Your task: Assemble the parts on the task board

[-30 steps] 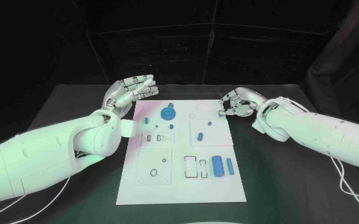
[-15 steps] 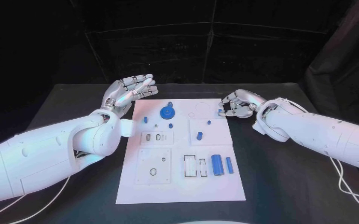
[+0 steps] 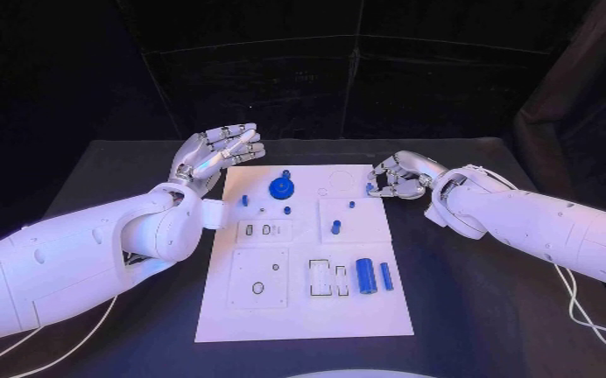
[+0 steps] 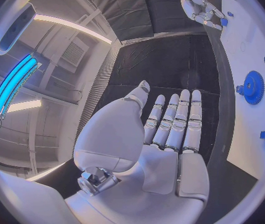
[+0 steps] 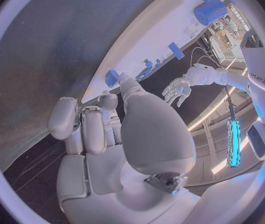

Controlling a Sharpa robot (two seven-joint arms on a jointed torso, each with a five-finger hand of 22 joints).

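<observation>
Holding my empty right hand by a small blue part [image 3: 371, 190] at the board's [image 3: 303, 308] far right edge, I should lower it squarely; my left hand [image 3: 217, 154] hovers open, empty.

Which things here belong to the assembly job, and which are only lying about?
Job: task board; blue gear; blue cylinder; small blue part by right hand; open left hand.
Lying about: white cable on black table.

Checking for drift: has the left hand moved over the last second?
No. The left hand holds its spot beside the task board's far left corner.
</observation>
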